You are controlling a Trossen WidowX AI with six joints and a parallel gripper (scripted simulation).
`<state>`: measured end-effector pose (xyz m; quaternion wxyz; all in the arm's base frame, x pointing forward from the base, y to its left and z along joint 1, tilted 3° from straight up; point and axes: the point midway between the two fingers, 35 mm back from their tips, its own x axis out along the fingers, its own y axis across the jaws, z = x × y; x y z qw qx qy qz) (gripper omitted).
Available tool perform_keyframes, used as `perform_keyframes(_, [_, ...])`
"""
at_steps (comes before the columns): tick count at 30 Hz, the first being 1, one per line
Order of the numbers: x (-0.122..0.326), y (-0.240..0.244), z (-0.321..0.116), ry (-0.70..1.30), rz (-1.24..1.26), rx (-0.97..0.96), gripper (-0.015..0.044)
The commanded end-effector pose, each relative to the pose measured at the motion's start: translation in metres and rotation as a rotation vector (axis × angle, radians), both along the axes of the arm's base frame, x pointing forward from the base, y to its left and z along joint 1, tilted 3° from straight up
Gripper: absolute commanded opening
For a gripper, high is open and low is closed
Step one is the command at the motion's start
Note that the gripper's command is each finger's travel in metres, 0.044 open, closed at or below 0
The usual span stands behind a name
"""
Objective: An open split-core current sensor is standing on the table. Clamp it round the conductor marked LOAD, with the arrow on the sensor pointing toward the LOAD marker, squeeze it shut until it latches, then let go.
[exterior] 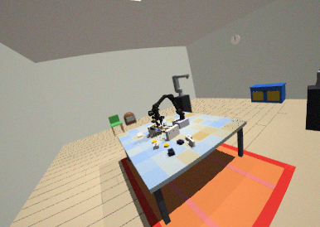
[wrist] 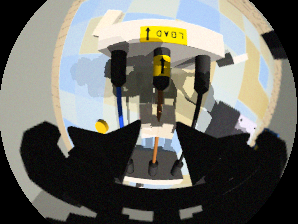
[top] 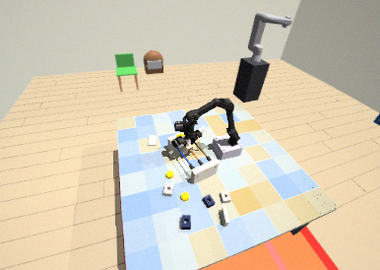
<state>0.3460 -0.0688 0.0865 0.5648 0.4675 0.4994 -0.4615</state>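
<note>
The LOAD conductor point(wrist: 156, 147) is the middle of three wires, brown-orange, between a blue one and a black one. The yellow LOAD marker point(wrist: 164, 35) is on the rear terminal block, with its arrow pointing up in the wrist view. A yellow sleeve point(wrist: 161, 66) with an arrow sits on the conductor's far end. My gripper point(wrist: 158, 123) point(top: 189, 141) is low over the wires, its fingers open around the current sensor point(wrist: 156, 131). The sensor shows as a pale band with a grey part, at the LOAD conductor. Its arrow and latch cannot be made out.
The front terminal block point(top: 205, 170) stands nearer the top camera. A lilac box point(top: 227, 148) is to the right by the arm's base. A white pad point(top: 153, 140), yellow discs point(top: 169, 174) point(wrist: 101, 126) and several small dark and white parts lie around the blocks.
</note>
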Motion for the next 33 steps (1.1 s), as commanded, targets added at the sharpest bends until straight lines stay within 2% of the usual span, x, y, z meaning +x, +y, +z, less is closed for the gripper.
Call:
perform_keyframes(1, [0.0,0.0,0.001,-0.003,0.0,0.0,0.0079])
perform_keyframes(15, [0.0,0.0,0.001,-0.003,0.0,0.0,0.044])
perform_keyframes(23, [0.001,0.0,0.0,0.005,-0.001,0.0,0.044])
perform_keyframes(30, [0.008,0.006,-0.03,0.296,-0.017,-0.03,0.044])
perform_keyframes(33, [0.009,0.006,-0.033,0.326,-0.018,-0.035,0.044])
